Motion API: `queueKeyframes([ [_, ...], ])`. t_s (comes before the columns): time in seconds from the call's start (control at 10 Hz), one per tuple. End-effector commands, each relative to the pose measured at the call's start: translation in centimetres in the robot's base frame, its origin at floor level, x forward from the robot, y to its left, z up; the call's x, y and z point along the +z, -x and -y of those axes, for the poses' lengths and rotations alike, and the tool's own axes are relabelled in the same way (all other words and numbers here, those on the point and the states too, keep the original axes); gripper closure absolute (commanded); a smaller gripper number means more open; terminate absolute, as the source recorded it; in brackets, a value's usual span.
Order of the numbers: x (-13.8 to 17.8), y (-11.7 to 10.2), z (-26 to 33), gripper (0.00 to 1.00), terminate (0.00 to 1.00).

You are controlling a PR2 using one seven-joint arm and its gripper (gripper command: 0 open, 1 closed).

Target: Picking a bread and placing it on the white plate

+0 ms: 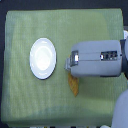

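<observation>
The bread [74,85] is a golden-orange elongated pastry lying on the green cloth, to the exterior view's right of the white plate [42,58]. Only its lower half shows; the upper end is hidden under the grey gripper housing. My gripper [70,64] reaches in from the exterior view's right and sits directly over the bread's upper end. Its fingers point down at the bread and I cannot make out whether they are open or shut. The round, glossy white plate has nothing on it and lies apart from the gripper.
A green cloth [25,100] covers the table, with dark edges around it. The robot's grey forearm [100,59] spans the exterior view's right side, and part of its white body [120,112] shows at the lower right corner.
</observation>
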Motion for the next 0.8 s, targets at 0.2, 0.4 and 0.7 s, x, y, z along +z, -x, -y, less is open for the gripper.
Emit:
queueKeyframes([
  [0.2,0.5,-0.8,0.4,1.0,0.0],
  [0.4,1.0,-1.1,0.9,1.0,0.0],
  [0.7,6.1,-3.0,1.0,1.0,0.0],
])
